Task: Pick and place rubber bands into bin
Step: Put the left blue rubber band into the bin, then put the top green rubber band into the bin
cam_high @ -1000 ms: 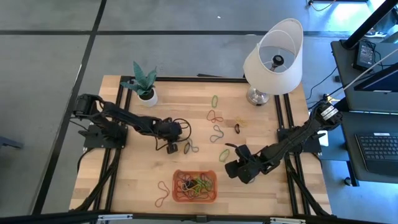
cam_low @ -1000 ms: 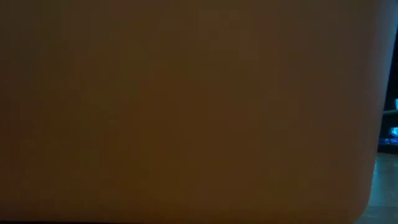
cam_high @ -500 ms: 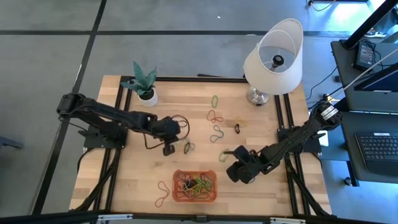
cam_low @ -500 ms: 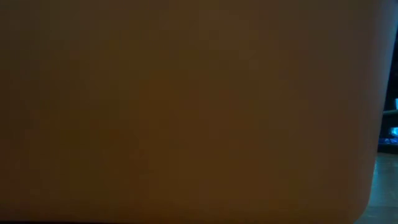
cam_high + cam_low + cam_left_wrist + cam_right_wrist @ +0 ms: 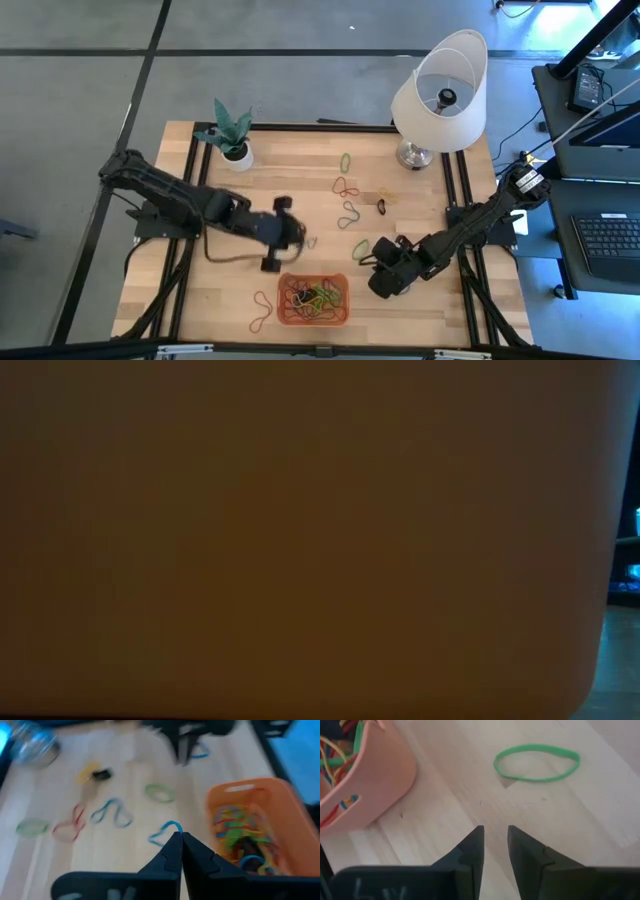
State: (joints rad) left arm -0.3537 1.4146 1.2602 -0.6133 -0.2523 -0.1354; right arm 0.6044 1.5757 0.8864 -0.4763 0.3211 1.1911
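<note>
Two grippers work the table: the left gripper (image 5: 179,840), pinched closed on one rubber band (image 5: 165,832), is raised just beyond the single orange bin (image 5: 314,317) at the near edge, while the right gripper (image 5: 495,836), jaws slightly parted and empty, hovers near one green band (image 5: 536,762).

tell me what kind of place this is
Probably a robotics lab or test workspace: a wooden table on a black metal frame, a keyboard on a side desk, and a bare grey floor.
</note>
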